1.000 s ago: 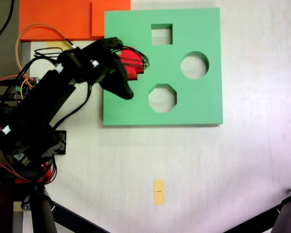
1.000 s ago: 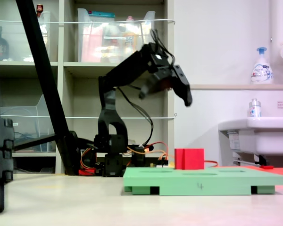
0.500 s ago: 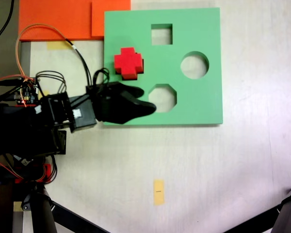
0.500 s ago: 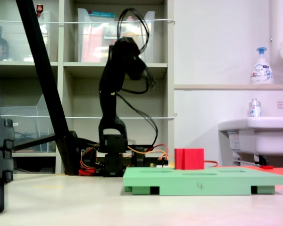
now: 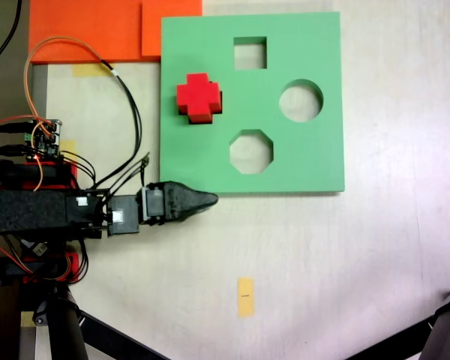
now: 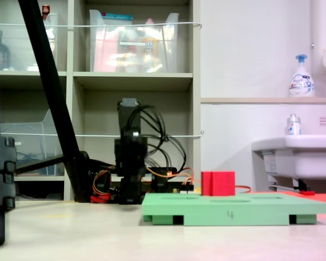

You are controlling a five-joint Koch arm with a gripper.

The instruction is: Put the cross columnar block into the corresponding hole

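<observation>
- The gripper (image 5: 202, 199) is held well above the pale table (image 5: 375, 255), its jaws pressed together, holding nothing.
- The cross columnar block (image 5: 198, 98) stands in the green board (image 5: 315, 157), beyond the gripper's tip, apart from it.
- Behind are shelves (image 6: 133, 81) and a soap bottle (image 6: 300, 78); the board's front edge carries a handwritten "4" (image 6: 230, 215).

Light: bright, even, overhead | Shadows: faint, thin dark edge below green foam board (image 5: 315, 150) in first exterior view | Glare: washed-out desk (image 5: 390, 255) at the first exterior view's right | Focus: both exterior views soft, low resolution
</observation>
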